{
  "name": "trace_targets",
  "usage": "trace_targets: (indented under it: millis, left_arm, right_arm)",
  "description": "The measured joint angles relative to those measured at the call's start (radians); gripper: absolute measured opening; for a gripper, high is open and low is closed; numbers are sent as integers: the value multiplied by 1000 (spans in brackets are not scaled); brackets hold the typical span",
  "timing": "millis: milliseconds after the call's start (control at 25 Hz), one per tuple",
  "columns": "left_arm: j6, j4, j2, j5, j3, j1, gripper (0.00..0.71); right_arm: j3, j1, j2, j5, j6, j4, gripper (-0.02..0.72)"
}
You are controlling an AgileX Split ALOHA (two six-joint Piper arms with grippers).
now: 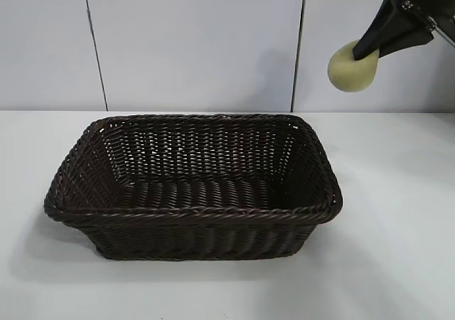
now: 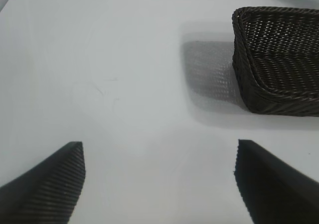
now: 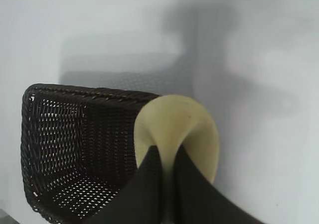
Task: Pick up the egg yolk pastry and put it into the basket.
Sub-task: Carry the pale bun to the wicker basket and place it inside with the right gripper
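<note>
The pickup looks done and the placing is left. The right gripper (image 1: 370, 52) has its jaws clenched on the egg yolk pastry (image 1: 350, 68) and holds it in the air, well above the white surface (image 1: 398, 263) and off the right end of the basket (image 1: 192, 213). The basket itself stands empty on the surface, its woven floor bare in both the exterior view and the right wrist view.

The pastry hangs at the very tips of the jaws. In the right wrist view the two dark fingertips (image 3: 144, 184) press in so tightly that the soft cream-yellow body (image 3: 199, 134) is pinched and folded between them, with most of the bun bulging out beyond the tips. From that view the basket's (image 3: 45, 134) open mouth lies below and to one side of the pastry, so the pastry is not yet over it.

What remains, by this reading, is to carry the bun across over the basket's rim, lower it and let go.

The left gripper (image 2: 159, 179) is parked with jaws spread wide and released, holding nothing, above bare surface beside the basket (image 2: 279, 59).
</note>
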Motion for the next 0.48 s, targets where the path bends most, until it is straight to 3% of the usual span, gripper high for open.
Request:
trace_targets:
  millis: [120, 480]
  left_arm:
    - [0, 0, 0, 0, 0, 0, 598]
    - [0, 0, 0, 0, 0, 0, 598]
  right_arm:
    - [0, 78, 0, -18, 8, 0, 24]
    - [0, 400, 0, -182, 85, 9, 24]
